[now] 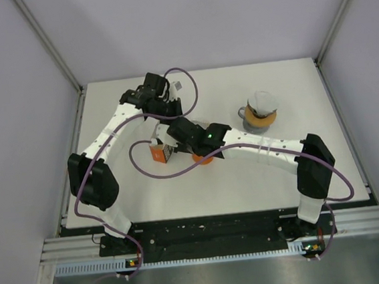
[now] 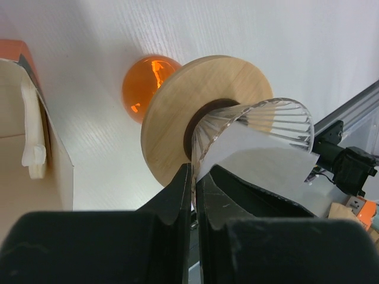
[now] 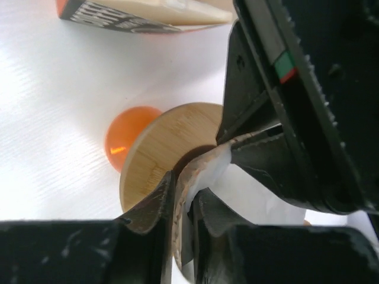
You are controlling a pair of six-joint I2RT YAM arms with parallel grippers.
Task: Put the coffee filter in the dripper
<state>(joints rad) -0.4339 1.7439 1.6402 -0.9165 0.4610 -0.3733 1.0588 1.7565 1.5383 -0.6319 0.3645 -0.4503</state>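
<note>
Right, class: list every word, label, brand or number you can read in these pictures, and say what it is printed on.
No text is legible in any view.
Orange box: print on its dark side panel, too blurred to read.
White tag: too small to read.
Dripper and coffee filter: no markings visible.

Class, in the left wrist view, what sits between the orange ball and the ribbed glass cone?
A round wooden disc sits between the orange ball and the glass cone, clearest in the left wrist view.
</note>
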